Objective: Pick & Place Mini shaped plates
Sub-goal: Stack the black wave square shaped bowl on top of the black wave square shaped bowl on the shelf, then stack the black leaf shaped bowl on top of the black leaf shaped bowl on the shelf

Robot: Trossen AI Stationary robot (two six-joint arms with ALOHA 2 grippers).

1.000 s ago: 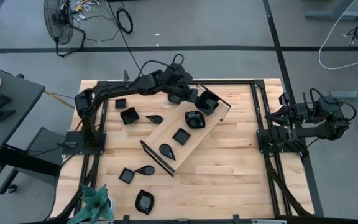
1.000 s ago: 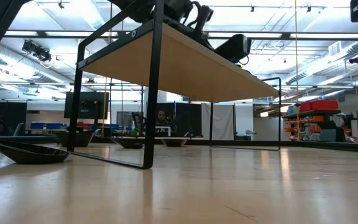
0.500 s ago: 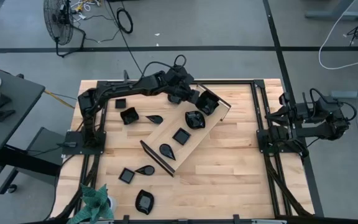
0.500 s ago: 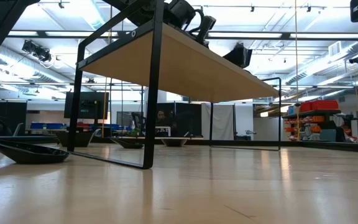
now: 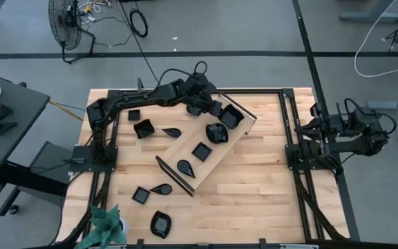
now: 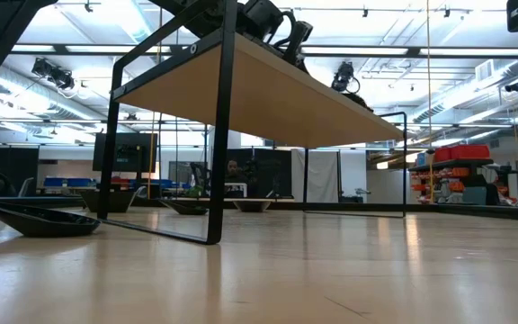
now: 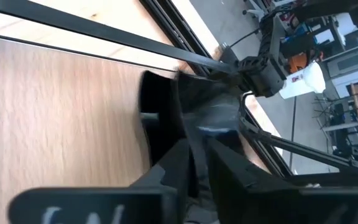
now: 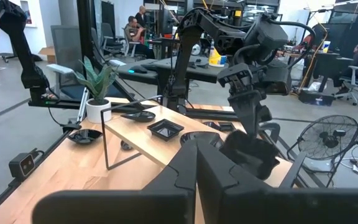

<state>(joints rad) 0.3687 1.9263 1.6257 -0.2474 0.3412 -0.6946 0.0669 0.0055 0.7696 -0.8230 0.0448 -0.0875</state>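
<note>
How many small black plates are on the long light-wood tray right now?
4, all glossy black: end square plate at the left gripper, wavy plate, middle square plate, teardrop plate. None looks hidden.

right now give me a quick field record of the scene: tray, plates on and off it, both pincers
tray: long light-wood tray lying diagonally mid-table
plates on tray: four black mini plates, the newest at the far end
plates off tray: seven on the table, one near the front edge
left pincer: at the tray's far end, at the newest plate; grip unclear
right pincer: shut, parked at the table's right edge, holding nothing
</note>
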